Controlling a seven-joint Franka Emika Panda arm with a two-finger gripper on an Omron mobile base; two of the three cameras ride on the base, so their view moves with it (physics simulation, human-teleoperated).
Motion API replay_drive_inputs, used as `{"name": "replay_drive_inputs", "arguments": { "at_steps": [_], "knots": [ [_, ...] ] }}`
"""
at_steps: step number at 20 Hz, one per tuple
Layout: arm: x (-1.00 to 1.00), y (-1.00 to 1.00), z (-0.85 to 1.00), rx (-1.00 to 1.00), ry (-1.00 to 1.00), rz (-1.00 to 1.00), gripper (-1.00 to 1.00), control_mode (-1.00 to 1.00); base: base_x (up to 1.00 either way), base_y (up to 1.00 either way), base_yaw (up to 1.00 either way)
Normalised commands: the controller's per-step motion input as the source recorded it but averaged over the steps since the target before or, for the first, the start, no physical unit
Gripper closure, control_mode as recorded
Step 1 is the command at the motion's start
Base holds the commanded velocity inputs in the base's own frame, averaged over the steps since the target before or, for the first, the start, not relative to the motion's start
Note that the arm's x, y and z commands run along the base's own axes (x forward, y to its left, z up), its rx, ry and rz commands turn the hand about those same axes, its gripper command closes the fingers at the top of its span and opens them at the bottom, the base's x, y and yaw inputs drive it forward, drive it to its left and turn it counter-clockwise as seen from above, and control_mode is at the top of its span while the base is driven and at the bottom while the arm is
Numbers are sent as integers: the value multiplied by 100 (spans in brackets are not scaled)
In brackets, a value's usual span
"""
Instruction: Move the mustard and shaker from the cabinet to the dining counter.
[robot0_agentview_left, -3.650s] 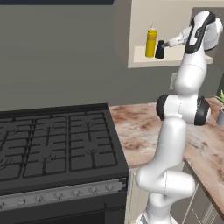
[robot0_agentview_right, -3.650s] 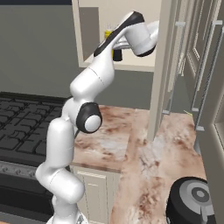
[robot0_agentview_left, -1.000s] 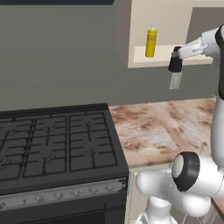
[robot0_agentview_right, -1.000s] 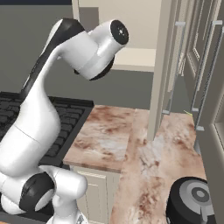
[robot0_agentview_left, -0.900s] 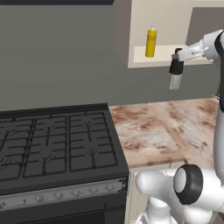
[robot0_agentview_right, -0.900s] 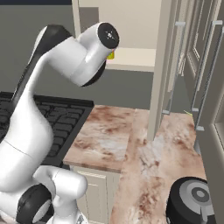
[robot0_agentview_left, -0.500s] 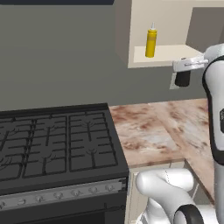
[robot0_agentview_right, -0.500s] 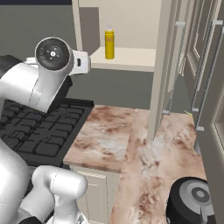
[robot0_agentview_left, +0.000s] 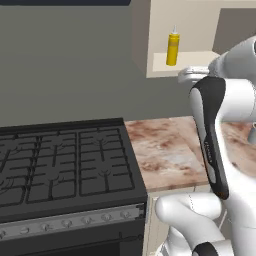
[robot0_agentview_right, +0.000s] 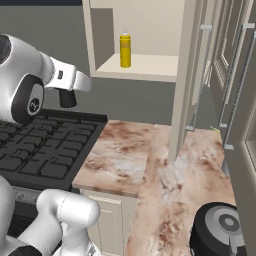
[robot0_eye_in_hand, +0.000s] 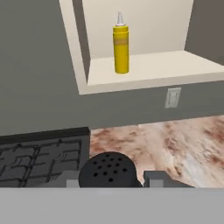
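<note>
In front of the short counter, claw (robot0_agentview_right: 66, 98) clamped on shaker (robot0_eye_in_hand: 109, 169), outstretched from cabinet (robot0_agentview_right: 145, 67); mustard (robot0_agentview_right: 125, 50) shelved

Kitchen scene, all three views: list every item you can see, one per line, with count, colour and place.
mustard: one, yellow with white nozzle, upright on the cabinet's shelf.
shaker: one, black with a perforated top, between the hand's fingers, out of the cabinet and in the air in front of the short counter.
cabinet: one, beige, open, on the wall above the short counter.
stove: one, black with grates, beside the marbled counter.
marbled counter: one, brown and white, next to the stove.
wall outlet: one, pale, on the grey wall under the cabinet.
round black-and-grey object: one, at the lower right of the right base view.
hand: one, white with dark fingertips, shut on the shaker.
</note>
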Motion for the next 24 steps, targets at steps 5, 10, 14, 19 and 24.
{"name": "replay_drive_inputs", "arguments": {
  "at_steps": [5, 10, 14, 19, 24],
  "knots": [
    [-10, 0, 0, 0, 6, -25, 100, -100, 0, 0, 0],
    [-31, 0, 0, 0, 0, -14, 100, 100, -38, 0, -9],
    [0, 0, 0, 0, 0, 0, 100, 100, -100, 0, -21],
    [0, 0, 0, 0, 0, 0, 100, 100, -89, 3, -15],
    [0, 0, 0, 0, 0, 0, 100, 100, -16, 44, 29]
  ]
}}
